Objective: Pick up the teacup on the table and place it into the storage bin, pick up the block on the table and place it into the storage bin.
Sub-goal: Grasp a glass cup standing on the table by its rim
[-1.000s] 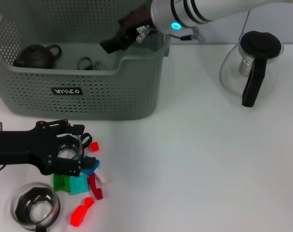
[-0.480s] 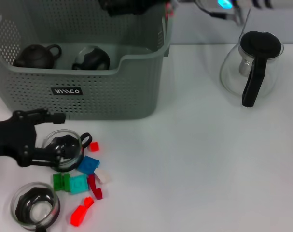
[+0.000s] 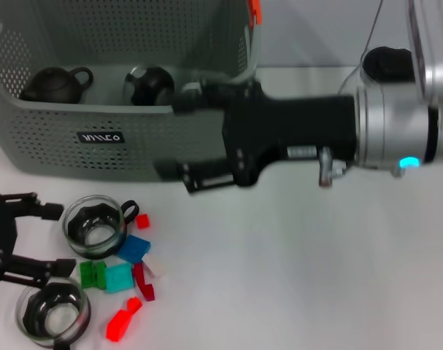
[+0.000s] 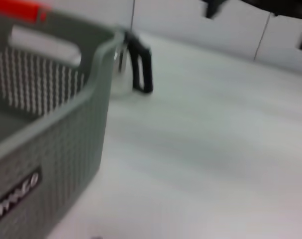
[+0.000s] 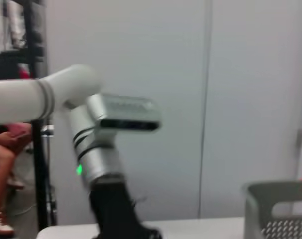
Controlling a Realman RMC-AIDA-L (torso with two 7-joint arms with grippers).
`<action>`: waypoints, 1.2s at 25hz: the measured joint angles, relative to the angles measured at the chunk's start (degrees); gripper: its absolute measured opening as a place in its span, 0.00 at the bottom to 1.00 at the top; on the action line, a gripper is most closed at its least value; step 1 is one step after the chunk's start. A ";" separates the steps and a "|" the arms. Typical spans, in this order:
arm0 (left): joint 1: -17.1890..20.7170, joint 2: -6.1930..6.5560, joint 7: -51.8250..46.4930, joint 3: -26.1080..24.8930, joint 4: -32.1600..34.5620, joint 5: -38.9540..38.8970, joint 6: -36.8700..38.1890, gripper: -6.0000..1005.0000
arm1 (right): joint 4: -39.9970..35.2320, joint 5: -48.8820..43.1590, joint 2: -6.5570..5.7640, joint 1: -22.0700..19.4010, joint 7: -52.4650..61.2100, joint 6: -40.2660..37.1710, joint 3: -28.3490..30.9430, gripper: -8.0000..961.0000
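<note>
The storage bin [image 3: 206, 149] stands at the back left, with an orange clip [image 3: 255, 9] on its rim. A dark teapot [image 3: 53, 84] and a dark round teacup [image 3: 149, 85] lie inside it. My right gripper [image 3: 174, 137] is open and empty, in front of the bin's front wall. A glass teacup [image 3: 95, 226] and a second one [image 3: 52, 312] stand on the table at the front left. Several small blocks lie beside them, among them a blue one [image 3: 135, 248] and a red one [image 3: 121, 321]. My left gripper [image 3: 49, 239] is open and empty, just left of the glass teacups.
A glass kettle [image 3: 385, 64] with a black lid stands at the back right, mostly hidden behind my right arm [image 3: 396, 127]; it also shows in the left wrist view [image 4: 138, 64] past the bin's corner [image 4: 51, 124]. The white table [image 3: 316, 277] extends to the right.
My right arm came off the bin, leaving the dark teacup inside, and swung up and out in front of it. My left gripper drew back left off the glass teacup, which stayed on the table.
</note>
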 joint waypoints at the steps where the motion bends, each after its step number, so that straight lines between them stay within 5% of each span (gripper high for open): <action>1: -0.05 0.04 -1.06 0.37 0.70 0.86 0.01 0.92 | 1.37 0.02 0.01 -0.24 -1.12 -0.26 -0.11 0.93; 8: 0.24 -1.22 -10.89 5.36 9.68 7.84 0.06 0.92 | 8.75 -1.43 -0.11 0.16 -6.62 -2.79 0.53 0.93; 17: -0.88 -5.70 -22.96 13.34 19.39 19.40 -2.70 0.92 | 11.31 -6.37 -0.06 2.08 -6.74 -2.45 1.58 0.93; 30: -0.29 -5.96 -37.10 28.17 17.81 25.97 -8.57 0.92 | 16.10 -8.59 0.03 5.91 -7.09 -1.75 1.77 0.93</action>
